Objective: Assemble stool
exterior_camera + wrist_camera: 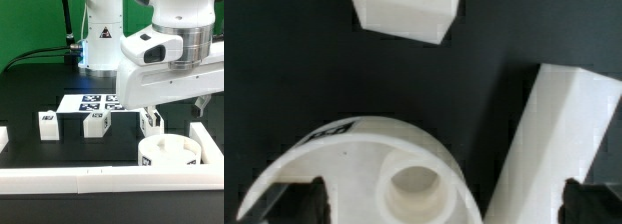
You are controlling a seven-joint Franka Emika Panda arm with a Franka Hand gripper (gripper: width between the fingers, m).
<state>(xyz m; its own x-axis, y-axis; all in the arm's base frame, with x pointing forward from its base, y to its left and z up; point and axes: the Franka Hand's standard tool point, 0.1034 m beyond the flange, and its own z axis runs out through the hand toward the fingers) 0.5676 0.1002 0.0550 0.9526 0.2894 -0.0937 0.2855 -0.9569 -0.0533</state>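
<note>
Over the seat hang jaws (spread wide).

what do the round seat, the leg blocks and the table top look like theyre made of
The round seat is probably moulded plastic: uniform white, smooth, with soft rounded edges. The leg blocks look like the same matte white plastic, with printed black-and-white tags. The table top is black and matte with no glare; whether it is cloth or board, I cannot tell.

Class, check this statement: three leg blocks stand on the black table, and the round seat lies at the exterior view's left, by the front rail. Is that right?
One detail is wrong. The exterior view shows the round seat at its right, not its left, by the front rail. The three leg blocks do stand on the black table.
</note>
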